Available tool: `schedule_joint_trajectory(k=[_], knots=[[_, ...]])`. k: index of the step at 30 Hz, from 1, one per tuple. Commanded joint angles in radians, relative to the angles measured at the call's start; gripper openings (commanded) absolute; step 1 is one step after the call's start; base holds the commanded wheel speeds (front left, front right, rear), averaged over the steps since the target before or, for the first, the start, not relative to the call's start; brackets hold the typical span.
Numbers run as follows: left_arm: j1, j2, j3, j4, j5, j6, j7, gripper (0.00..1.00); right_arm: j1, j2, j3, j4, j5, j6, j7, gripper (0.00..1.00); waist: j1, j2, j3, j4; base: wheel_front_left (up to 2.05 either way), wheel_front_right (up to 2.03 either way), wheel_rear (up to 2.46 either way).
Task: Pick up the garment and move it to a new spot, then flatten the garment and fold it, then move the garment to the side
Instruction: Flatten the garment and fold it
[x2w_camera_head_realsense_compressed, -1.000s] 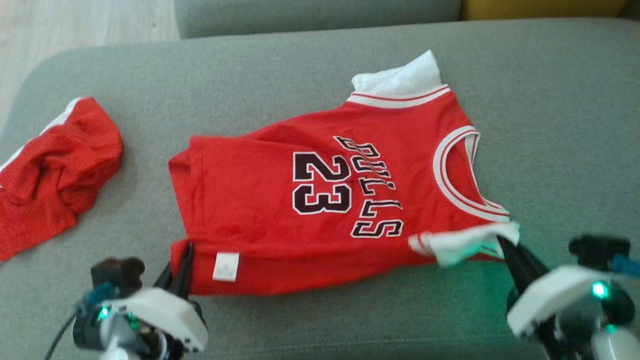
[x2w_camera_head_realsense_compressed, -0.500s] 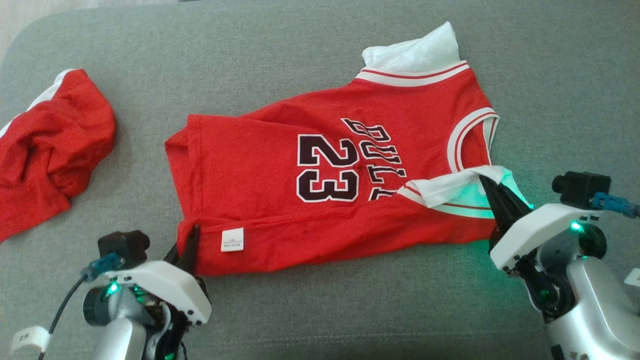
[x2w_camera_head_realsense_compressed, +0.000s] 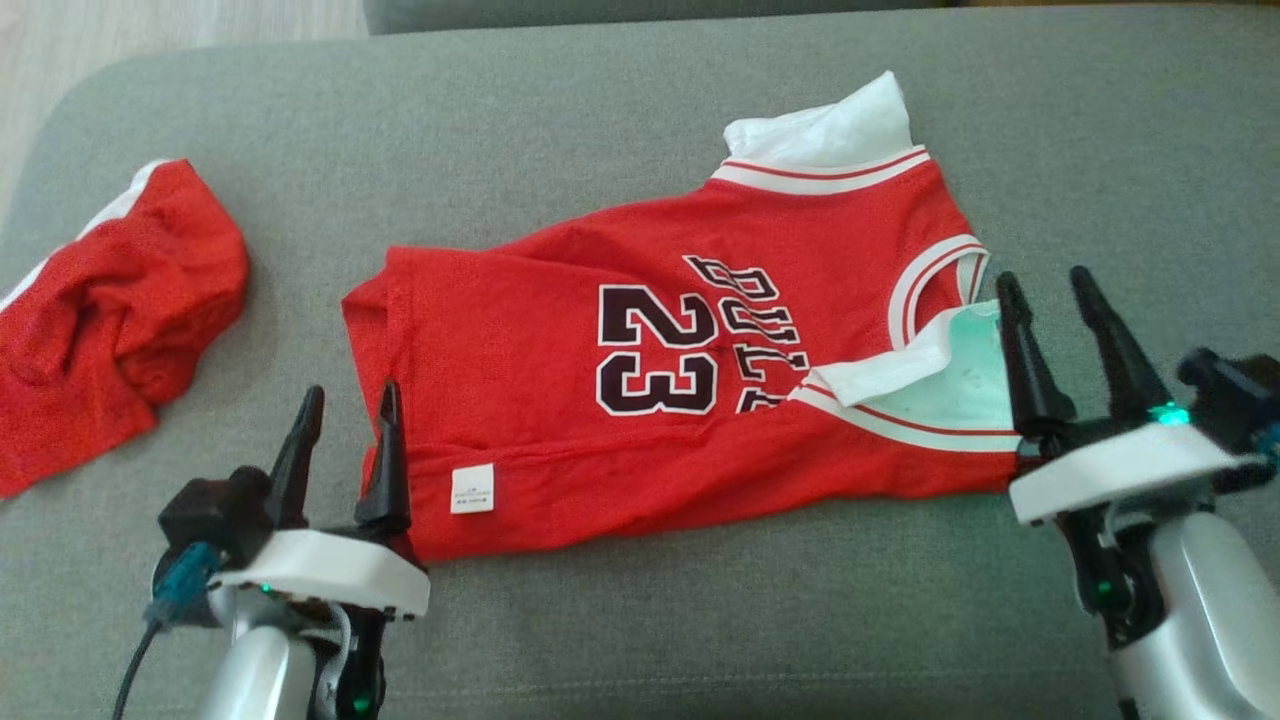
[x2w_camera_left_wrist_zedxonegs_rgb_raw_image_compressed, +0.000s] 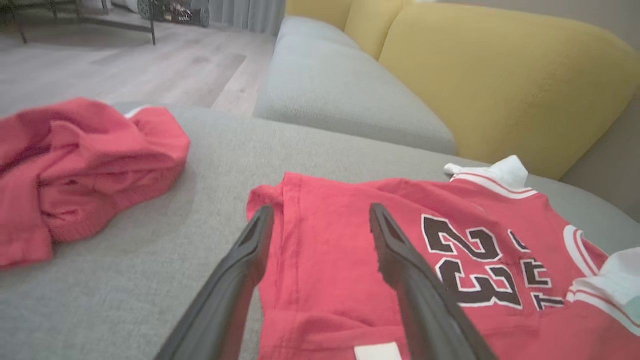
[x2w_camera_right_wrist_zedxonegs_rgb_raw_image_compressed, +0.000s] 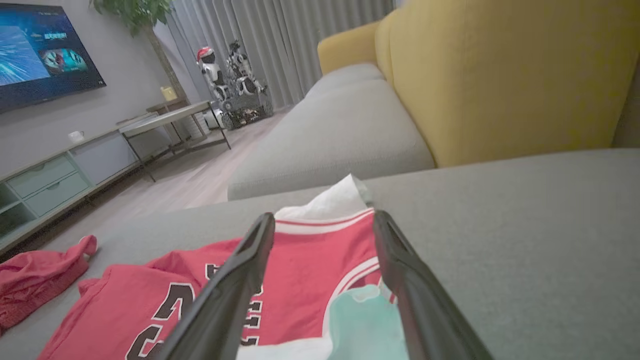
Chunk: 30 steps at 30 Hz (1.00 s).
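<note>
The red jersey lies on the grey cushion with number 23 facing up and its near edge folded over. The left gripper is at the hem corner, jaws spread, holding nothing. The right gripper is at the shoulder end, jaws spread, empty. A second red garment lies crumpled, well apart to the left.

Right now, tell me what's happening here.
The robot is folding a red jersey on the grey sofa cushion. Both grippers are open and hold nothing: the left gripper sits at the jersey's hem corner, the right gripper by its shoulder. The near edge lies folded over the front. A second red garment lies crumpled to the left.
</note>
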<state>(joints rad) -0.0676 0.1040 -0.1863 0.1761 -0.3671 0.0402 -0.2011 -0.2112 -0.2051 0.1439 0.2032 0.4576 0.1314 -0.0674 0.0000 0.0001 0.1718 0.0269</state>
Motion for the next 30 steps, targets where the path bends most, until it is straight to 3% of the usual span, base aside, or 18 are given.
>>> schedule_joint_trajectory(k=[1, 14, 30], knots=[[-0.025, 0.005, 0.032, -0.046, 0.020, 0.008, -0.027, 1.00, 0.018, -0.003, 0.000, -0.060, -0.030, -0.001, -0.030, 1.00, 0.0000, -0.0001, -0.013, -0.003, 0.00, 0.00, 0.00], [0.099, 0.021, 0.023, -0.110, 0.148, 0.041, -0.060, 1.00, 0.225, 0.061, -0.060, -0.253, -0.213, -0.001, -0.036, 1.00, 0.0000, -0.0001, -0.113, -0.031, 0.00, 0.00, 0.00], [0.151, 0.018, 0.028, -0.109, 0.165, 0.042, -0.061, 1.00, 0.300, 0.098, -0.084, -0.313, -0.239, -0.001, 0.007, 1.00, 0.0000, -0.0001, -0.133, -0.032, 0.00, 0.00, 0.00]])
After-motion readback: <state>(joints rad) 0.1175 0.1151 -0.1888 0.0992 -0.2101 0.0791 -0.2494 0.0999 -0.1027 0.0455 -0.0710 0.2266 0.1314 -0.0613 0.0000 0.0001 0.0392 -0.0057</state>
